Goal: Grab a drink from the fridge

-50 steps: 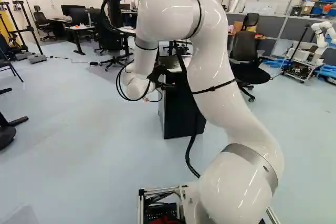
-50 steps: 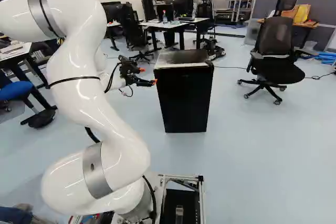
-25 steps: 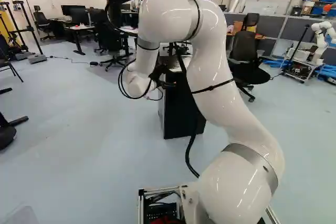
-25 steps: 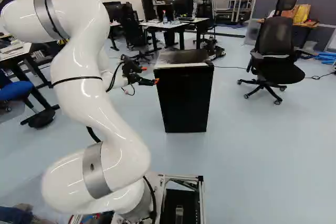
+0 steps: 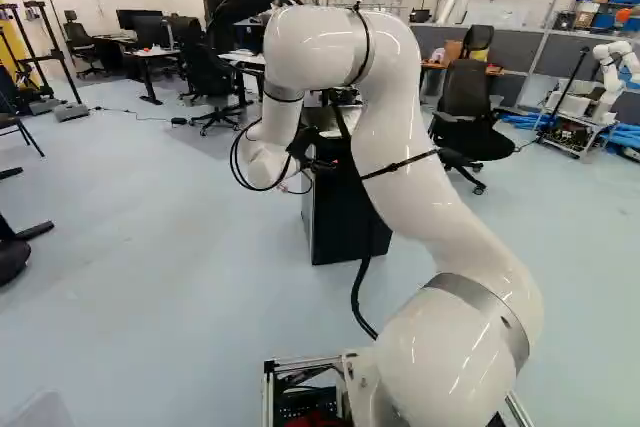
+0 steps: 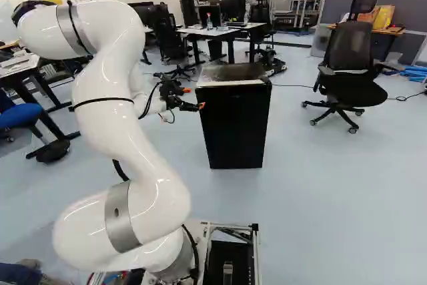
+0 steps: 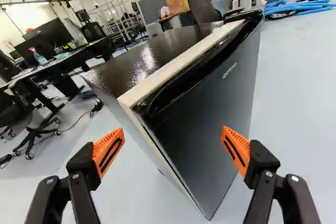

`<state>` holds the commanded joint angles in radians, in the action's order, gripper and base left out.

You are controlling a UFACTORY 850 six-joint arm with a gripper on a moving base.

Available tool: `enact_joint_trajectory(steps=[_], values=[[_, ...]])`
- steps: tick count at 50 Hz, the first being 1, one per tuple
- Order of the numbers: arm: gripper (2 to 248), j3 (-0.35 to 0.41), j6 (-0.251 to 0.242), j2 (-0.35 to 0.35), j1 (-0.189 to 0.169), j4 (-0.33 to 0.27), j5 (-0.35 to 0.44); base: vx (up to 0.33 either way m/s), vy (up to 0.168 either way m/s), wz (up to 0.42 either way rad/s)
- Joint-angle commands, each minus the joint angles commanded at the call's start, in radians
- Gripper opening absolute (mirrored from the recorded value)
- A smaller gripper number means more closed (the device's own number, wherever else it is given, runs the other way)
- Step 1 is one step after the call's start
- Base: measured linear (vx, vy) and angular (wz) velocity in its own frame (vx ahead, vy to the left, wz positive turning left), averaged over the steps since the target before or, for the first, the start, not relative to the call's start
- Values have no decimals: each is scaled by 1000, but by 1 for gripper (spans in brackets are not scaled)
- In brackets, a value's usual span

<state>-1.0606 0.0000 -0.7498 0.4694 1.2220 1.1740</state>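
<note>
the gripper, its two orange-padded fingers spread wide open, was positioned near the upper part of the black fridge, which stood upright on the floor.

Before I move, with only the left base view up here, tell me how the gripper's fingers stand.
Observer: The wrist view shows the gripper open, its orange pads well apart, with nothing gripped.

Operator: I can't judge the door from here. Report it.

Observer: The right base view shows the door shut.

Operator: Now tell me what lies ahead between the fingers.

Observer: In the wrist view, a front upright edge of the fridge runs down there, between the two fingers.
</note>
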Motion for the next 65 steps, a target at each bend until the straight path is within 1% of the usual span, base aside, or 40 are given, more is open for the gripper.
enact_joint_trajectory(steps=[5,8,13,25,40,65], values=[[247,0,-2,0,0,0,0,0,0,0],[247,0,-17,0,0,0,0,0,0,0],[247,0,-58,0,0,0,0,0,0,0],[247,0,-180,0,0,0,0,0,0,0],[247,0,-180,0,0,0,2,0,0,0],[247,-10,-180,-6,-4,0,35,0,0,0]])
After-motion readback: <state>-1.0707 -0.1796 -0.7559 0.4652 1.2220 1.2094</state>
